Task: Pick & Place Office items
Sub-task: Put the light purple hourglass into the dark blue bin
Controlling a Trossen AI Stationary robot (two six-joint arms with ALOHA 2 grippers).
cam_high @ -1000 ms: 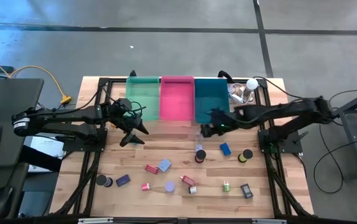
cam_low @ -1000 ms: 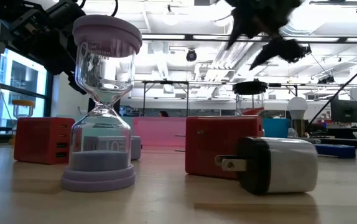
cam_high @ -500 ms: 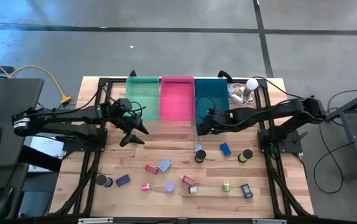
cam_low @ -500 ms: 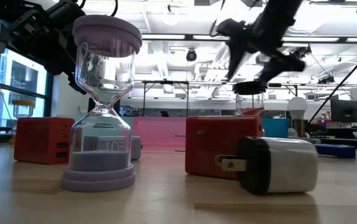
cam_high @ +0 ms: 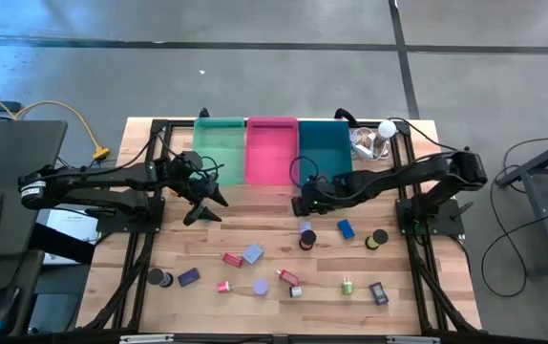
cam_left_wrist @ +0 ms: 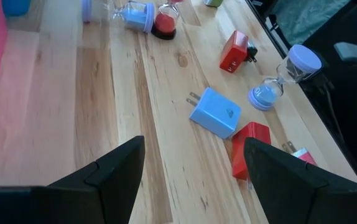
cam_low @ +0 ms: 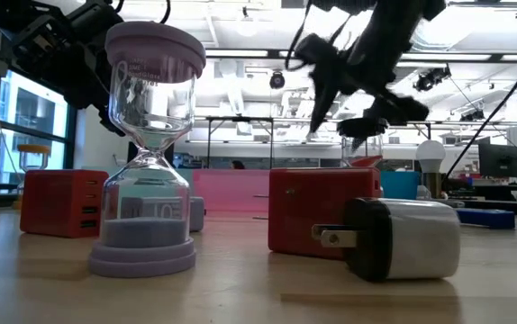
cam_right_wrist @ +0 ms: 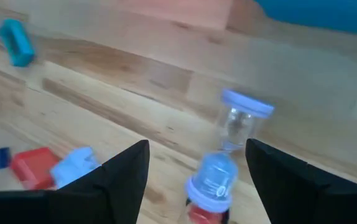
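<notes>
The office items lie scattered over the near half of the wooden table: a blue hourglass (cam_high: 305, 228) (cam_right_wrist: 227, 149), a blue block (cam_high: 347, 229), a red block (cam_high: 233, 259), a light blue charger (cam_left_wrist: 216, 112), a lavender hourglass (cam_low: 149, 153) and black-capped hourglasses (cam_high: 379, 238). My right gripper (cam_high: 303, 200) (cam_right_wrist: 197, 147) hangs open above the blue hourglass, slanting down, its fingers on either side of it in the wrist view without touching. My left gripper (cam_high: 205, 202) (cam_left_wrist: 194, 146) waits open above the table's left part, near the green bin.
Green (cam_high: 219, 148), pink (cam_high: 271, 151) and teal (cam_high: 324, 146) bins stand in a row at the far edge. A white bulb with clear plastic clutter (cam_high: 377, 137) sits at the far right. Bare wood lies between the bins and the items.
My right gripper has sunk and gone toward the table's left edge, from in front of the teal bin to above the blue hourglass, tipping a little more downward. No item has moved.
</notes>
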